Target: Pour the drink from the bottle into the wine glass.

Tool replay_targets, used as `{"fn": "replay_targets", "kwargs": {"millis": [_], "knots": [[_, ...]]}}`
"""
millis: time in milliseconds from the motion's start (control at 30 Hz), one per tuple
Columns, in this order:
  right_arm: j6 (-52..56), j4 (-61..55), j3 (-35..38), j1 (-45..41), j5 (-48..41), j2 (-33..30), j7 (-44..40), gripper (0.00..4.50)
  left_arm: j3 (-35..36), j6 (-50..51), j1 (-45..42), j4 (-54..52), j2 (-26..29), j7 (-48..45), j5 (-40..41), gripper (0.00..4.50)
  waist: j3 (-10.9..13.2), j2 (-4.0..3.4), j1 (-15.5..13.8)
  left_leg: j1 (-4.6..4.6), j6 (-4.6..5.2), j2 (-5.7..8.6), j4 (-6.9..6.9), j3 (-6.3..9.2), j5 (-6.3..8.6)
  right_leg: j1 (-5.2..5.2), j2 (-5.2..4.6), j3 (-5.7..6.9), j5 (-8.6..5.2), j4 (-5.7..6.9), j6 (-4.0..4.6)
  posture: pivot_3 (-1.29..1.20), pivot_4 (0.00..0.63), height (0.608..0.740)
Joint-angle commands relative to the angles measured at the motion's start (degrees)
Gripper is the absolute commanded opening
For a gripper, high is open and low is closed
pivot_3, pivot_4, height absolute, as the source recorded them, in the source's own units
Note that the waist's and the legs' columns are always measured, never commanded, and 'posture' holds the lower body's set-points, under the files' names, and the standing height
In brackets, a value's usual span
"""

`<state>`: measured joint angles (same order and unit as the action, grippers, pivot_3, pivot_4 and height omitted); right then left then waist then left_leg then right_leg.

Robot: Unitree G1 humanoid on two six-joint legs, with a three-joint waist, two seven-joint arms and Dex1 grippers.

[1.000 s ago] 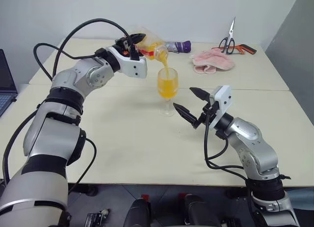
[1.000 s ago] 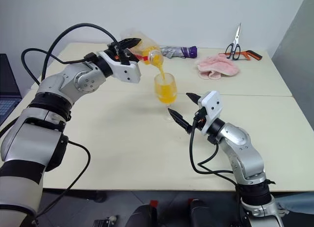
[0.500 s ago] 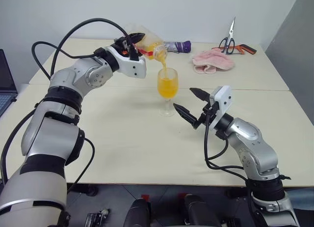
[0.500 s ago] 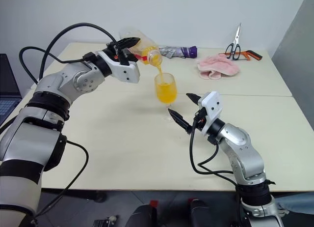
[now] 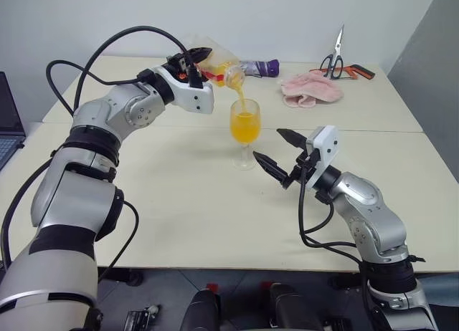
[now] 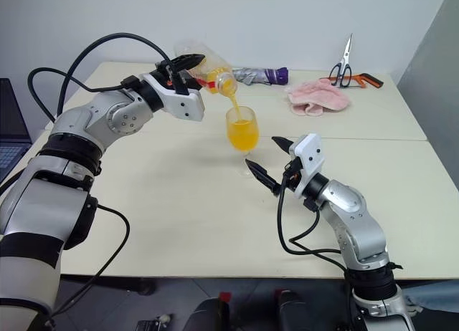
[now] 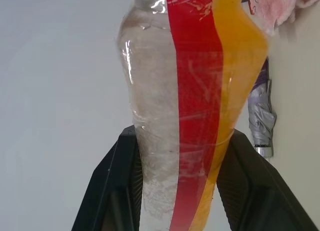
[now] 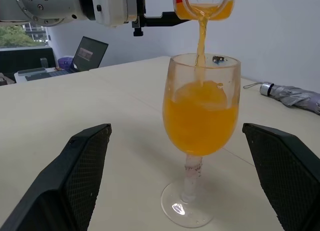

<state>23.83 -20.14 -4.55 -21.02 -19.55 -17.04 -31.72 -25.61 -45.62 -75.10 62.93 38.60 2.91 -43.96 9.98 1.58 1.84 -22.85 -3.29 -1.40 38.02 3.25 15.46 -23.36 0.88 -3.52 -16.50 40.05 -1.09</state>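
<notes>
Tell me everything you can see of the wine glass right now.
The wine glass is clear, with a rounded bowl, thin stem and round foot. It stands upright on the cream table, its bowl more than half full of orange drink. A thin stream falls into it from the tilted bottle above. The right gripper sits open beside it, not touching.

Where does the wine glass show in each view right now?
Left eye: wine glass at centre, under the tilted bottle.
Right eye: centre, beside the right gripper.
Left wrist: not in it.
Right wrist: centre, between the fingers.
Shared landmark: the orange stream.
</notes>
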Motion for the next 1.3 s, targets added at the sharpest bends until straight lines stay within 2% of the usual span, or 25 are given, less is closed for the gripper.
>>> {"fn": "replay_targets", "kwargs": {"millis": [33,300,633,767,833,1067,1300], "knots": [[-0.96,-2.67,0.27,-0.33,-0.81,-0.22,-0.40,4.50,1.46,0.11,-2.24,-0.12,0.42,0.00,1.87,1.67,0.00,0.00,0.01,0.00,0.00,0.00,0.00,0.00,0.00,0.00,0.00,0.00,0.00,0.00,0.00,0.00,0.150,0.740],[-1.30,-2.71,0.43,-0.33,-0.58,-0.24,-0.56,4.50,4.23,1.97,-0.60,-0.13,-1.63,-4.44,7.66,1.67,0.00,0.00,0.00,-0.01,0.00,0.01,0.02,0.00,0.00,0.00,-0.01,0.00,0.00,0.01,0.00,0.00,0.150,0.740],[-2.37,-2.59,-0.41,-0.71,0.73,-0.23,-0.61,4.50,13.17,8.30,5.55,-5.46,-6.87,-18.68,23.99,1.67,0.00,0.00,0.03,0.01,-0.01,0.00,0.05,0.00,0.00,0.00,0.00,-0.01,0.00,0.07,0.00,0.00,0.150,0.740],[-2.47,-3.18,-0.63,-1.07,0.73,-0.72,-0.94,4.50,19.42,17.94,9.88,-12.37,-8.73,-24.59,33.73,1.67,0.00,0.00,0.08,0.00,-0.01,-0.02,0.07,-0.01,0.00,0.00,-0.01,-0.02,0.00,0.08,0.01,0.00,0.150,0.740],[-2.15,-3.51,-0.76,-1.17,0.49,-1.01,-1.13,4.50,21.18,21.93,11.78,-16.07,-8.88,-25.96,36.01,1.67,0.00,-0.01,0.22,0.02,-0.01,-0.04,0.07,-0.01,-0.01,0.00,0.00,-0.03,0.00,0.11,0.01,0.00,0.150,0.740],[7.51,-6.13,-5.23,-3.55,0.10,-7.10,-4.53,4.50,33.85,49.90,28.30,-36.74,-9.33,-27.80,52.00,1.66,-0.02,-0.03,1.11,0.13,-0.01,-0.18,0.12,0.01,0.00,0.00,-0.06,-0.11,0.00,0.32,0.01,0.00,0.150,0.740],[12.60,-6.39,-6.47,-6.19,-2.19,-7.78,-6.73,4.50,40.51,62.81,38.03,-47.58,-9.34,-26.71,60.10,1.66,-0.02,-0.02,1.00,0.03,-0.01,-0.18,0.46,0.20,-0.01,0.00,-0.06,0.02,0.00,0.54,0.01,0.00,0.150,0.740]]}}
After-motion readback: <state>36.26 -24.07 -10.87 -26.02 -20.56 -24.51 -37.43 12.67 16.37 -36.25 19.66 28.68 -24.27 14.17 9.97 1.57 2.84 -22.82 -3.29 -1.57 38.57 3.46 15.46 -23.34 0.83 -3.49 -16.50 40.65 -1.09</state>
